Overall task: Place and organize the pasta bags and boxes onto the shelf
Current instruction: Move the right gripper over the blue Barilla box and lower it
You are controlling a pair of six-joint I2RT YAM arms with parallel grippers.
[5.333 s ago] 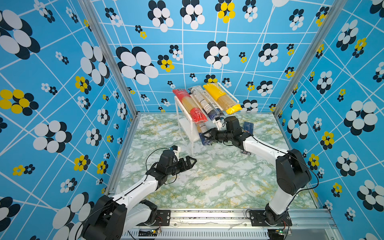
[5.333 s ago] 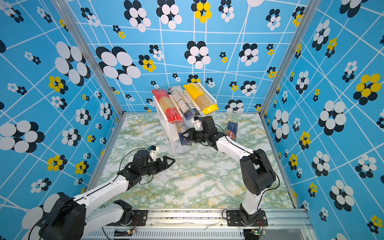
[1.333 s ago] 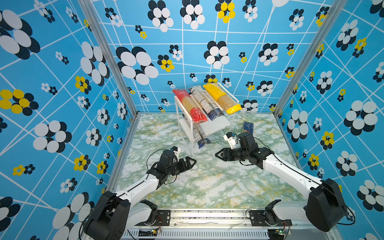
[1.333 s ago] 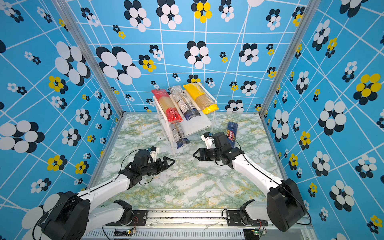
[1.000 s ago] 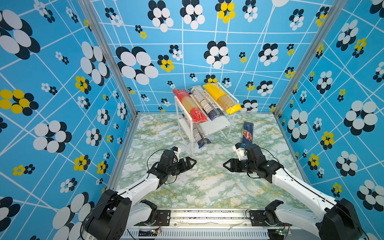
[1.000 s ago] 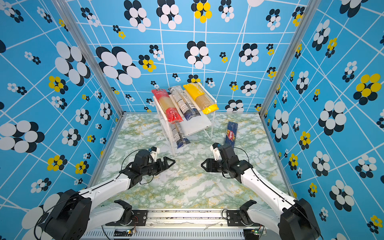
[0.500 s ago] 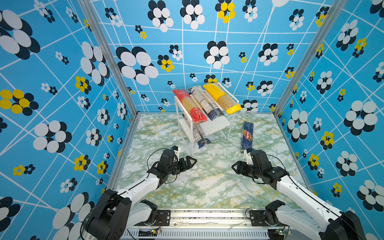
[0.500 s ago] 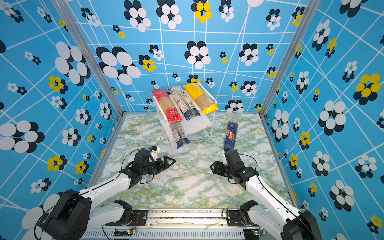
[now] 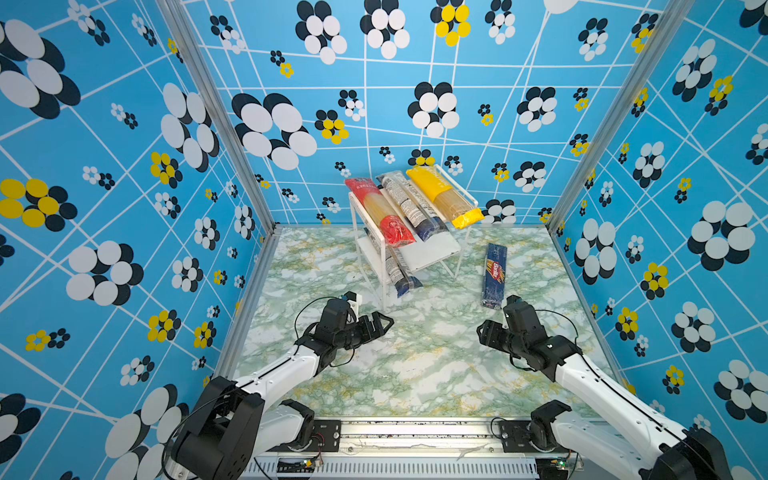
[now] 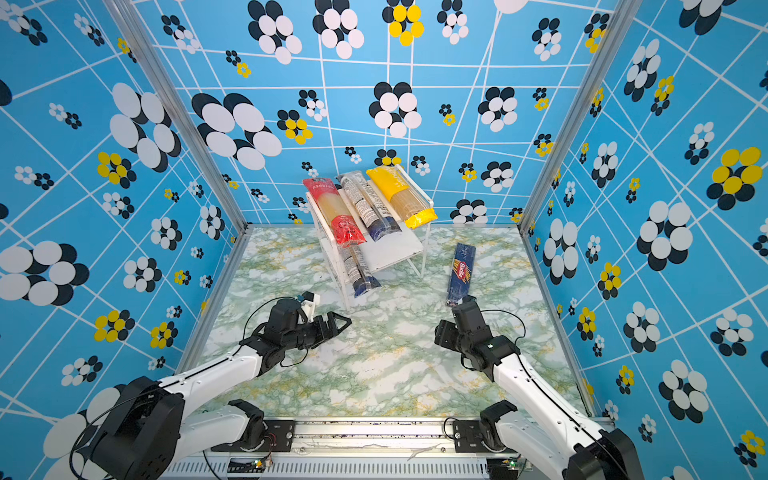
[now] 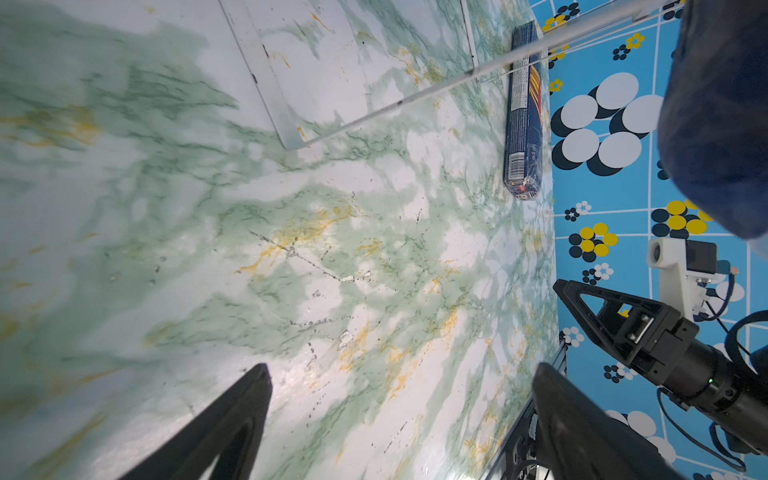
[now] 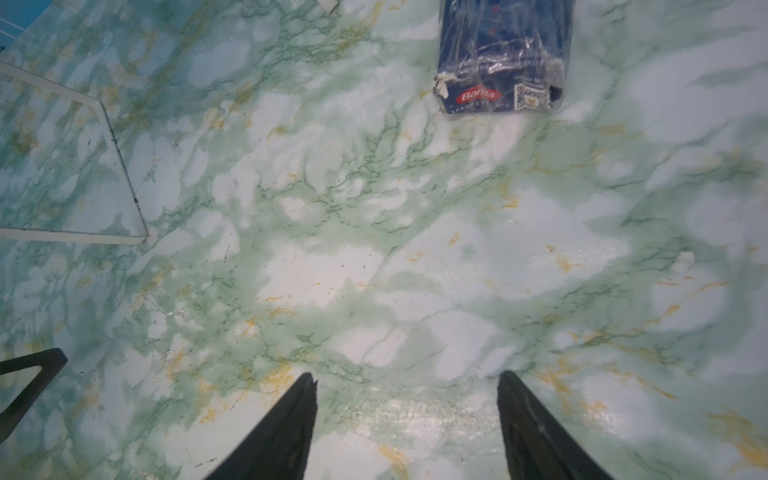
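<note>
Notably long, film-wrapped Barilla box (image 9: 494, 275)

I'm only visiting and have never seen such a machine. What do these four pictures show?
It is a robot: a left arm and a right arm fixed at the near edge of a marbled table, each ending in a two-fingered gripper. Two pictures look down on everything from overhead and are almost alike. The other two come from cameras on the wrists, looking past the fingers. The left gripper and the right gripper are open and hold nothing. The shelf carries a red-ended pack, a see-through pack and a yellow pack of spaghetti on top; a second see-through pack lies on its lower board. A navy box lies on the table beside the shelf.
</note>
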